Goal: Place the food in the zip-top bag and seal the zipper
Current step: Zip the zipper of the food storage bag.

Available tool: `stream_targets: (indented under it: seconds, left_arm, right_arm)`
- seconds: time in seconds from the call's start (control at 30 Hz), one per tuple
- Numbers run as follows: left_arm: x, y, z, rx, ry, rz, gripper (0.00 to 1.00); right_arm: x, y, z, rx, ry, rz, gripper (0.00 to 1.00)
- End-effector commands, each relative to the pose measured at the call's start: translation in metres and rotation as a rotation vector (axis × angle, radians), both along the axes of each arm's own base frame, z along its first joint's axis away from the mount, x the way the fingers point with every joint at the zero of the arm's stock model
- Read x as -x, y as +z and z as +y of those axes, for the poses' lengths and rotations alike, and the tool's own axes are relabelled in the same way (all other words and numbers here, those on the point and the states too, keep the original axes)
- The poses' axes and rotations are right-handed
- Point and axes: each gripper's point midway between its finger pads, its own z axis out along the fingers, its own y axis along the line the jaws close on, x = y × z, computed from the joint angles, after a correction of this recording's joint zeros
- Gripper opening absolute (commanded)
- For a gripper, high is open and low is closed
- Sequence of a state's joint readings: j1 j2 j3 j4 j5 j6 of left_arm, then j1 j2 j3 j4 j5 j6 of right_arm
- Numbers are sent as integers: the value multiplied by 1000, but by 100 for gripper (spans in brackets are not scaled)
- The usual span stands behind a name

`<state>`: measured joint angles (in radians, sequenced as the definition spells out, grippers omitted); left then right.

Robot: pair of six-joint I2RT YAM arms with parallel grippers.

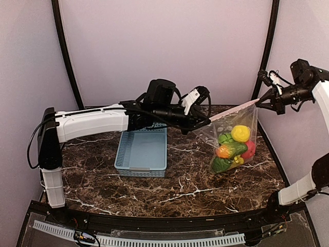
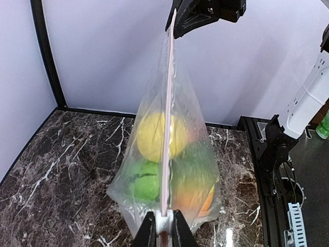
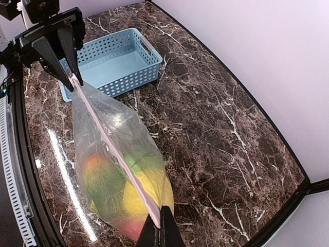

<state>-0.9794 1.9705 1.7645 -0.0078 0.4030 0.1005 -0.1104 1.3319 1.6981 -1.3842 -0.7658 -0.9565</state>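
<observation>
The zip-top bag [image 1: 244,122] is held stretched between the two grippers over the right part of the dark marbled table [image 1: 154,193], its lower end hanging close to the tabletop; whether it touches cannot be told. The food is gathered in that lower end: an orange [image 1: 223,152] and a pink-red ball [image 1: 250,150] are seen low down, with a green pepper [image 1: 224,138] and a yellow lemon [image 1: 240,133] above them. To the left, well apart from the bag, a light blue basket [image 1: 142,152] is set on the table. Higher up, the zipper [image 1: 234,109] is drawn taut as one straight pale strip. Its left end is pinched by the left gripper [image 1: 204,123], whose jaws are clamped together on it, and its right end is gripped in the closed jaws of the right gripper [image 1: 258,103]. Behind everything a plain pale wall [image 1: 164,46] is seen.
</observation>
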Motion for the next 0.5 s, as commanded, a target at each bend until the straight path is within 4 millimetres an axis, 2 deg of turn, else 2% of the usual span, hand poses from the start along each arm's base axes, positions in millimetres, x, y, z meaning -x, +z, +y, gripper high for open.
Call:
stream_targets:
  seconds: [0.0,0.03,0.2,0.47]
  left_arm:
    - [-6,7,35,1,67,8,10]
    - [-7,0,38,-2,75,14,10]
    - [-5,-6,48,-8,89,13,11]
    - [-9,-16,54,-22,107,18,11]
  right_arm:
    - [-21,10,-15,3,-38,-88,0]
    - [-23,10,-15,-1,-41,-87,0]
    - [-29,8,-15,-24,-41,-76,0]
    - [-32,5,-16,-27,-49,-69,0]
